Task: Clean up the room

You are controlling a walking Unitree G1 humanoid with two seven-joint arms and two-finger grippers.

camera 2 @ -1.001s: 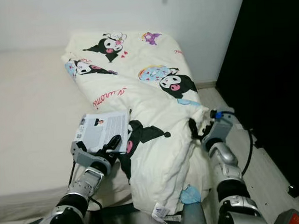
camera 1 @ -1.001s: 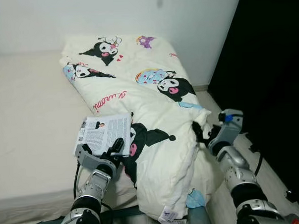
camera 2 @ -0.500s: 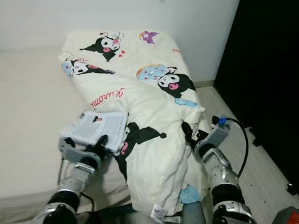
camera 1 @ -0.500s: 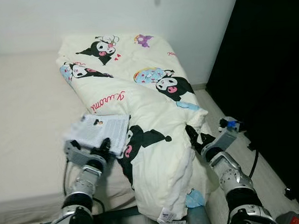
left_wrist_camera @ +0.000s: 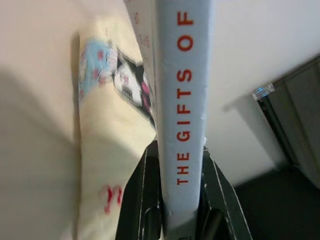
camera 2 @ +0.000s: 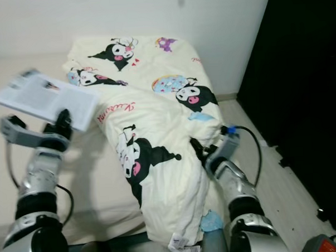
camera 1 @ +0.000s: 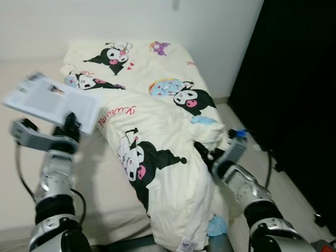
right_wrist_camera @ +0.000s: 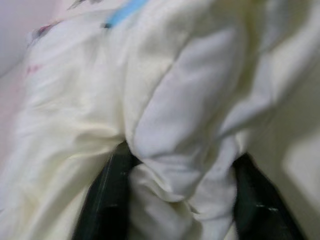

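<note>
A cream quilt [camera 1: 157, 137] printed with black cartoon figures lies folded along the bed's right side and hangs over its edge. My left gripper [camera 1: 69, 122] is shut on a pale book [camera 1: 51, 102], holding it in the air above the mattress, left of the quilt. In the left wrist view the book's spine [left_wrist_camera: 182, 100] reads "THE GIFTS OF" and sits clamped between the two black fingers [left_wrist_camera: 142, 200]. My right gripper [camera 1: 205, 155] is at the quilt's hanging right edge, with a fold of quilt [right_wrist_camera: 175, 145] bunched between its fingers [right_wrist_camera: 107, 195].
The bare cream mattress [camera 1: 14, 183] spreads left of the quilt. A white wall stands behind the bed. A tall black wardrobe [camera 1: 299, 75] stands at the right, with a strip of light floor [camera 1: 282, 182] between it and the bed. A cable trails from my right wrist.
My left gripper has lifted the book off the quilt and carried it up and to the left. My right gripper has drawn the quilt's edge inward, toward the bed.
</note>
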